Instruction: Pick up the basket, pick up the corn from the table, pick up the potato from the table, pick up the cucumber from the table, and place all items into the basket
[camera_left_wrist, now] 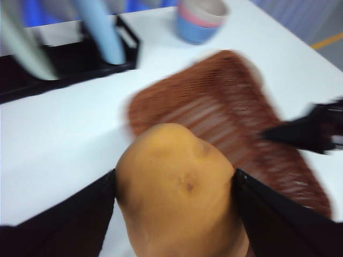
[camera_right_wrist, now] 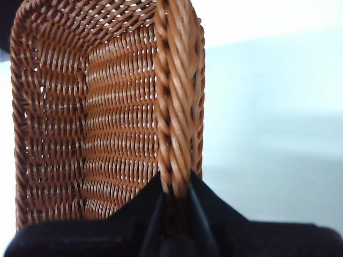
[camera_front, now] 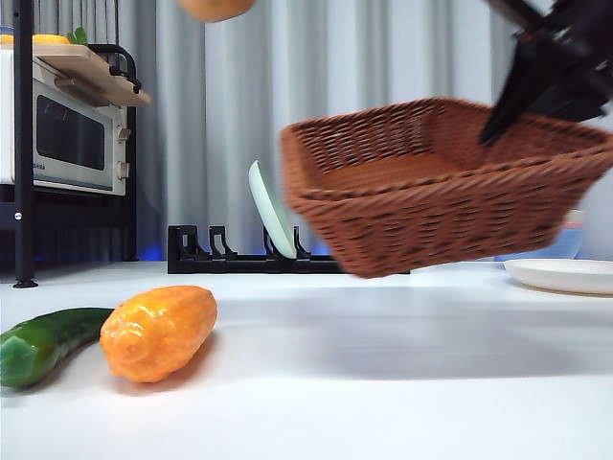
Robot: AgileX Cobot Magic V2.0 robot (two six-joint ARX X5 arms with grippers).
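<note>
My right gripper [camera_right_wrist: 175, 198] is shut on the braided rim of the brown wicker basket [camera_right_wrist: 107, 118]. The basket [camera_front: 441, 187] hangs tilted above the table, held at its right rim by that gripper [camera_front: 512, 101]. High up, my left gripper [camera_left_wrist: 177, 184] is shut on the tan potato [camera_left_wrist: 179, 198], whose underside shows at the top edge of the front view [camera_front: 215, 8]. From the left wrist view the basket [camera_left_wrist: 230, 134] lies below and beyond the potato. The orange corn [camera_front: 158, 333] and the dark green cucumber [camera_front: 43, 345] lie side by side on the table at the front left.
A black dish rack [camera_front: 239, 254] with a pale green plate [camera_front: 271, 211] stands at the back. Stacked pastel bowls [camera_left_wrist: 201, 19] sit beyond the basket. A white plate [camera_front: 560, 275] lies at the right, and a microwave on a shelf [camera_front: 67, 134] at the far left.
</note>
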